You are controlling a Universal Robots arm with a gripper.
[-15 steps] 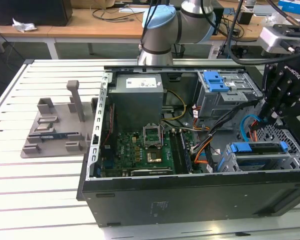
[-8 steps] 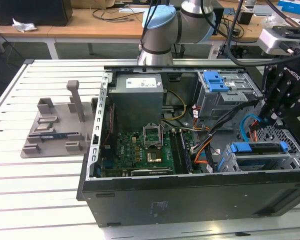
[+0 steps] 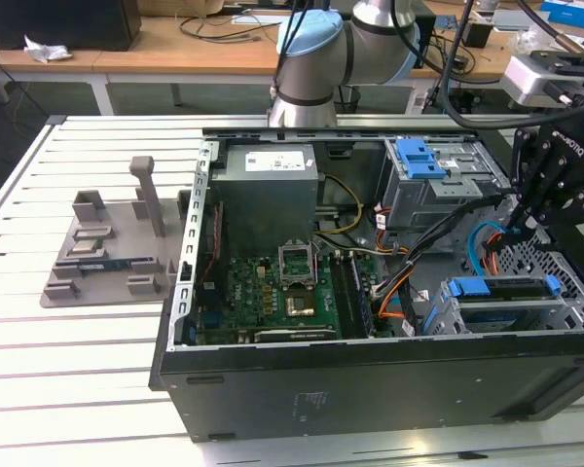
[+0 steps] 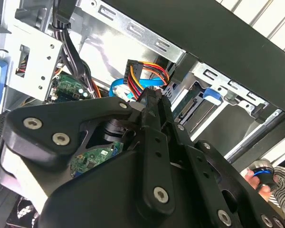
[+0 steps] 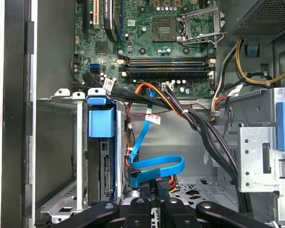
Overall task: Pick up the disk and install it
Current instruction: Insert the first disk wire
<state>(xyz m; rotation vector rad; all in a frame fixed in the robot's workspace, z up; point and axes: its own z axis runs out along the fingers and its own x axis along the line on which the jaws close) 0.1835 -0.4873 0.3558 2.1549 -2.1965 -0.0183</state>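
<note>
The disk (image 3: 496, 289) sits inside the lower drive cage (image 3: 565, 316) at the exterior view's right, with its blue side rails showing. In the first wrist view the disk (image 5: 106, 166) stands edge-on in the cage under a blue tab (image 5: 100, 121), its connector port bare. The second wrist view shows the disk (image 4: 198, 108) in the same slot. My gripper (image 3: 519, 226) hangs over the case just beside that cage. Its fingers (image 5: 152, 197) are shut together, tips against a black connector with coloured wires (image 5: 167, 183). Whether they grip it I cannot tell.
A blue flat cable (image 5: 147, 142) and a black cable bundle (image 5: 199, 123) cross the gap beside the cage. The motherboard (image 3: 282, 292), the grey power supply (image 3: 268, 190) and an upper cage with a blue tab (image 3: 419, 161) fill the case. A grey fixture (image 3: 107, 243) lies on the table.
</note>
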